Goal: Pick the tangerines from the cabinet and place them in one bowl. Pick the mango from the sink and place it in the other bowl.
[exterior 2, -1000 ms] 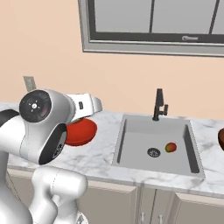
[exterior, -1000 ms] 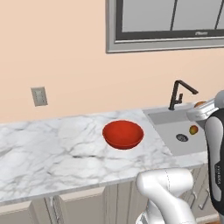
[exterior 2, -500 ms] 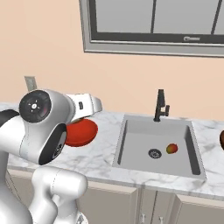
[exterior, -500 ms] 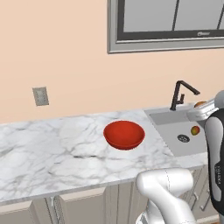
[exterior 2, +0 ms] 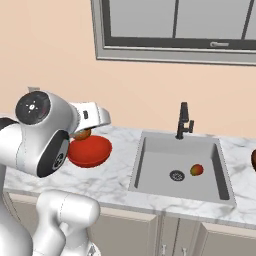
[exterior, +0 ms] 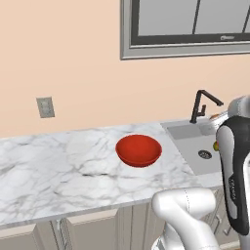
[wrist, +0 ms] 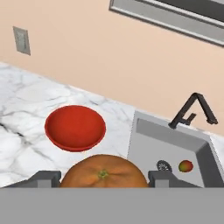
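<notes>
Tangerine [wrist: 103,176] is pinched between the two dark fingertips [wrist: 43,178] of the hand [wrist: 103,180], as seen in the hand view, where the fruit sits at the bottom edge with its stem dimple turned up. In the right base view a sliver of orange is glimpsed under the white wrist, above the far rim of the red bowl [exterior 2: 90,151]. The red bowl is set on the marble bench [exterior: 58,171], left of the sink [exterior 2: 180,167], and nothing is seen inside it. The mango [exterior 2: 197,170] is lying on the sink floor, just beside the round drain [exterior 2: 177,175]. The black faucet [exterior 2: 183,121] is mounted at the sink's back edge. The dark brown bowl [exterior 2: 253,160] is cut off by the right edge of the right base view.
</notes>
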Tool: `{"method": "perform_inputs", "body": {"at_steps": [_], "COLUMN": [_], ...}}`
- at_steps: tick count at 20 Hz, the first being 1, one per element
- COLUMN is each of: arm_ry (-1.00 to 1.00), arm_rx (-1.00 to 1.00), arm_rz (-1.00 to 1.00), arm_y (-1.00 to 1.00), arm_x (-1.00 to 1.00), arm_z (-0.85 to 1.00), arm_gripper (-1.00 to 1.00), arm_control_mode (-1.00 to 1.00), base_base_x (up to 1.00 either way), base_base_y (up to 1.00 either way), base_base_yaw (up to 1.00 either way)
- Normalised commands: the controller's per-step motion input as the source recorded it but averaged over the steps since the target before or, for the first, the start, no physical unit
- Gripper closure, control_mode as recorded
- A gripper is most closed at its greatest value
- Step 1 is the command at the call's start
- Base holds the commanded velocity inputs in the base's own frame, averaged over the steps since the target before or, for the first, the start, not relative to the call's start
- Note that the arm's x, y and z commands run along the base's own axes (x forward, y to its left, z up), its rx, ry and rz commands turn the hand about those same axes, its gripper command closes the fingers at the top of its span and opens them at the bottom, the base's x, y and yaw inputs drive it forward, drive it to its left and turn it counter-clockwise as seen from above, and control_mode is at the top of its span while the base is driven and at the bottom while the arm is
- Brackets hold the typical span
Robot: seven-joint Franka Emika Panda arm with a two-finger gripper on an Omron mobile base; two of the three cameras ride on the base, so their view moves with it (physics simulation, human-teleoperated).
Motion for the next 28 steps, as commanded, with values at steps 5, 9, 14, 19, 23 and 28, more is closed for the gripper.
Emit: {"method": "perform_inputs", "body": {"at_steps": [5, 9, 14, 19, 23, 28], "arm_ry": [0.21, 0.12, 0.16, 0.10, 0.03, 0.00], "arm_rx": [-0.09, -0.01, 0.01, 0.02, 0.03, 0.07], "arm_rz": [-0.02, -0.01, -0.03, -0.03, -0.01, -0.06], "arm_y": [0.45, 0.44, 0.50, 0.46, 0.27, 0.01], "arm_x": [0.19, 0.06, 0.08, 0.09, 0.12, 0.29], "arm_z": [-0.01, -0.12, -0.20, -0.28, -0.34, -0.28], "arm_gripper": [1.00, 1.00, 1.00, 1.00, 1.00, 1.00], "arm_control_mode": [-1.00, -1.00, -1.00, -1.00, -1.00, -1.00], "base_base_x": [0.00, 0.00, 0.00, 0.00, 0.00, 0.00], "base_base_y": [0.00, 0.00, 0.00, 0.00, 0.00, 0.00], "base_base_yaw": [0.00, 0.00, 0.00, 0.00, 0.00, 0.00]}}
